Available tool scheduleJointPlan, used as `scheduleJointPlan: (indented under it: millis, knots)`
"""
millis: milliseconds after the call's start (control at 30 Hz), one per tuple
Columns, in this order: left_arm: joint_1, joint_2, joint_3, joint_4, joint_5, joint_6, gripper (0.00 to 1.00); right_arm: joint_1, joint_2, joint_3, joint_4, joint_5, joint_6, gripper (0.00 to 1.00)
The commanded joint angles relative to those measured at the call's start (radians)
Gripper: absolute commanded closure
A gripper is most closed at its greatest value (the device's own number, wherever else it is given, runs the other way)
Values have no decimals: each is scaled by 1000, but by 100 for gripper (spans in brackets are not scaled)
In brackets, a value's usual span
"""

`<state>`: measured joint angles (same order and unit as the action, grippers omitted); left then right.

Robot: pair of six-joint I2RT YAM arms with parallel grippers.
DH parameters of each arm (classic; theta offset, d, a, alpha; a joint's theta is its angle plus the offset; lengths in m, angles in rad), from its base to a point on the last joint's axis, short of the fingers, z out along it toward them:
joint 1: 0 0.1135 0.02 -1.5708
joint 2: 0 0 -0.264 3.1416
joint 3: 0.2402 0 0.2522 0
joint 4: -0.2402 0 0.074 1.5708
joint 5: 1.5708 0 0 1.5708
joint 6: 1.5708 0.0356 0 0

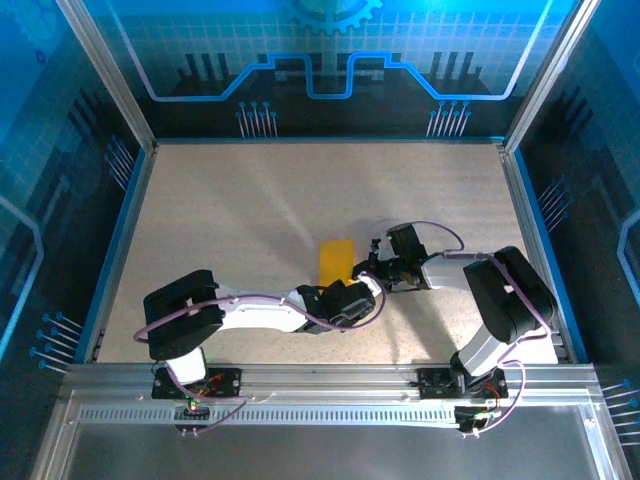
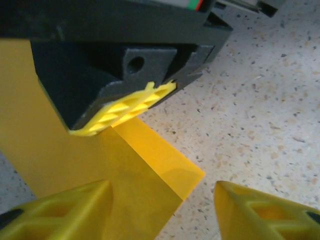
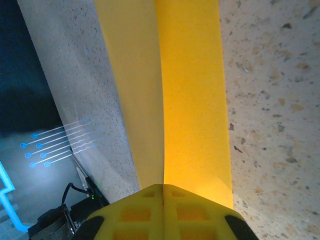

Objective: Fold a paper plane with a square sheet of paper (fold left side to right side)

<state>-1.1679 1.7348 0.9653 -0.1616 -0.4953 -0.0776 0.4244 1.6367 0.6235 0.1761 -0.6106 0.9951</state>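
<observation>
The left arm (image 1: 250,315) reaches from the near edge toward the middle of the surface (image 1: 220,200). The left jaws stand open. In the left wrist view, one yellow finger (image 2: 65,210) is over the paper and the other is over bare surface, with a corner of the sheet between them.

The square sheet of paper (image 1: 335,258) is now a narrow strip. It lies flat near the middle of the surface, a little toward the near edge, and a long crease (image 3: 161,100) runs along it.

The right arm (image 1: 500,300) comes in from the right edge. The right jaws are closed, and their tip (image 2: 125,107) rests on the near end of the strip.

I think the step is to bring the left side over to the right side. To do it well, the left jaws should take only the free left edge. The right jaws should hold the strip in place while the edges are matched, and the fold should be pressed only after that.

From above, the near end of the strip is covered by the left gripper. I cannot tell whether the closed right jaws pinch the paper or only press on it. The number of layers is also not clear.
</observation>
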Motion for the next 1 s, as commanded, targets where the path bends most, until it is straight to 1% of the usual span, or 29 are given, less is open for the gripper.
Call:
scheduleJointPlan:
  millis: [0, 300, 400, 467, 500, 633, 733, 867, 967]
  knots:
    - [-6, 21, 33, -30, -59, -1, 52, 4, 7, 16, -11, -12, 7, 100]
    - [-6, 20, 20, -3, -47, -12, 86, 5, 8, 18, -7, -16, 7, 100]
    - [-6, 19, 16, 5, -37, -17, 95, 4, 6, 19, -7, -18, 7, 100]
    - [-5, 17, 12, 14, -29, -20, 98, 3, 7, 20, -6, -17, 9, 98]
    - [-5, 16, 10, 16, -27, -22, 100, 4, 8, 19, -4, -16, 9, 98]
    - [-6, 13, 9, 19, -22, -29, 100, 2, 9, 28, -4, -15, 8, 94]
    - [-6, 10, 3, 19, -18, -35, 100, -5, 9, 38, -8, -12, 5, 86]
    - [-3, -5, -9, 26, -9, -48, 100, -23, 15, 61, -15, -7, -8, 73]
    - [1, -19, -20, 33, 11, -64, 100, -38, 29, 92, -29, 0, -22, 65]
